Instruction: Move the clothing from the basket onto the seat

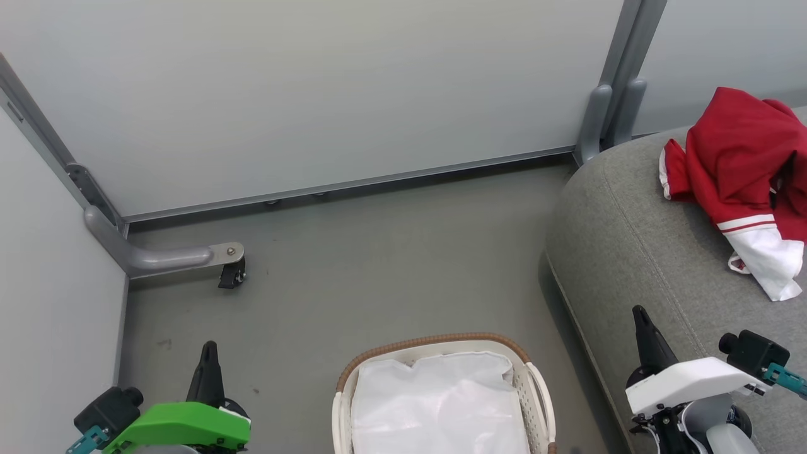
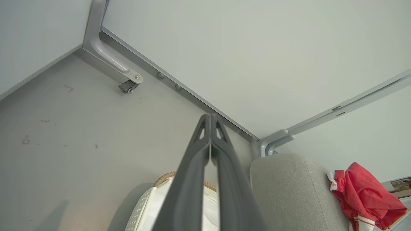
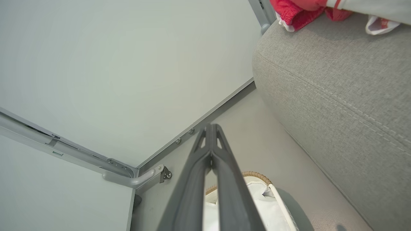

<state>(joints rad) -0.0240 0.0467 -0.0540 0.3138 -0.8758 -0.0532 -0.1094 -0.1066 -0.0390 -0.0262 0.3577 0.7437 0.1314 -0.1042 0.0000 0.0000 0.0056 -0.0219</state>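
The red clothing with white trim lies crumpled on the grey seat at the right. It shows too in the left wrist view as clothing on the seat and at the top of the right wrist view as clothing on the seat. The white basket with its brown rim stands on the floor at bottom centre, only its white liner showing inside. My left gripper is shut and holds nothing, left of the basket. My right gripper is shut and empty, over the seat's left side.
Pale partition walls close the back and left. A metal foot with a caster juts onto the grey floor at the left. A grey post stands behind the seat's corner.
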